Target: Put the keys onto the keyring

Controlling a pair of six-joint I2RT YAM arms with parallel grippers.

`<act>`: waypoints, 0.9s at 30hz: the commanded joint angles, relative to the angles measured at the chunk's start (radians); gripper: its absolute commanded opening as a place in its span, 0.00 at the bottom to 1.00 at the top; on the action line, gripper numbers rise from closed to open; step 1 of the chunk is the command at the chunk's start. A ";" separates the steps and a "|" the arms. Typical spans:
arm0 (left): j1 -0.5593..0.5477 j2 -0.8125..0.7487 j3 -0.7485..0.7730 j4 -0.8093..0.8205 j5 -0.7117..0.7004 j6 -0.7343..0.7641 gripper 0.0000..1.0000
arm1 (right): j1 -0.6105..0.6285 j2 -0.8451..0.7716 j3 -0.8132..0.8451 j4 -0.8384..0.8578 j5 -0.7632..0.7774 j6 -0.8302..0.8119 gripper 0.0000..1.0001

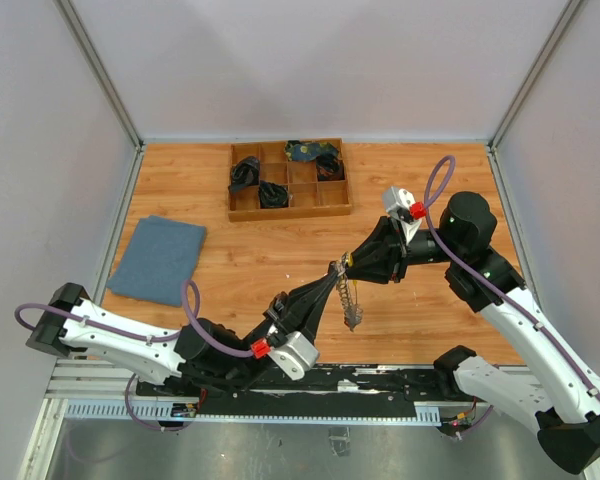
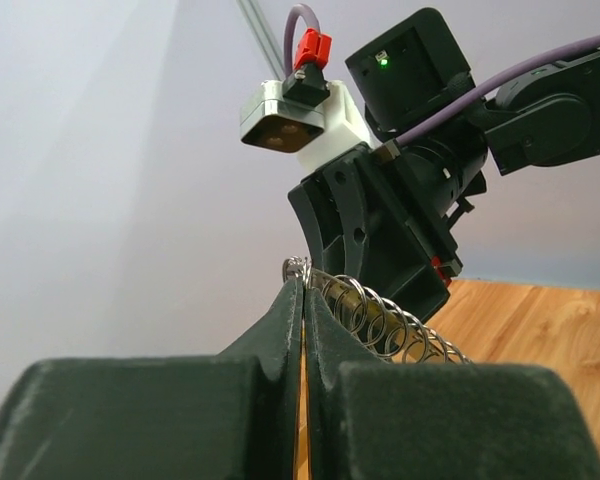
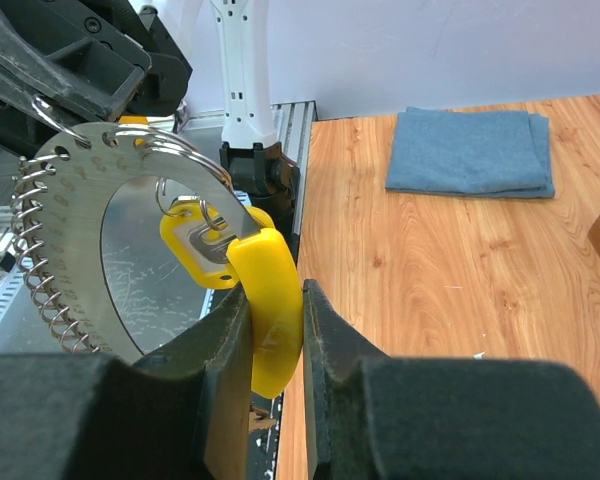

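The keyring [image 1: 343,268] is held in the air on the near side of the wooden tray [image 1: 289,212].

Left wrist: the left gripper [image 2: 302,288] is pressed together on the ring's wire.

Right wrist: the right gripper [image 3: 275,305] pinches the yellow piece [image 3: 255,255]. If the two arms pull against each other, the ring could twist and slip free.
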 commanded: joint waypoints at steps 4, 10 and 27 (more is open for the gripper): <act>0.037 -0.055 0.067 -0.124 0.010 -0.169 0.00 | 0.006 -0.030 0.017 -0.008 0.028 -0.058 0.04; 0.158 -0.164 0.052 -0.266 0.114 -0.452 0.00 | 0.007 -0.052 0.040 -0.097 0.087 -0.142 0.13; 0.443 -0.225 0.003 -0.356 0.360 -0.899 0.01 | 0.007 -0.176 0.039 -0.140 0.336 -0.237 0.41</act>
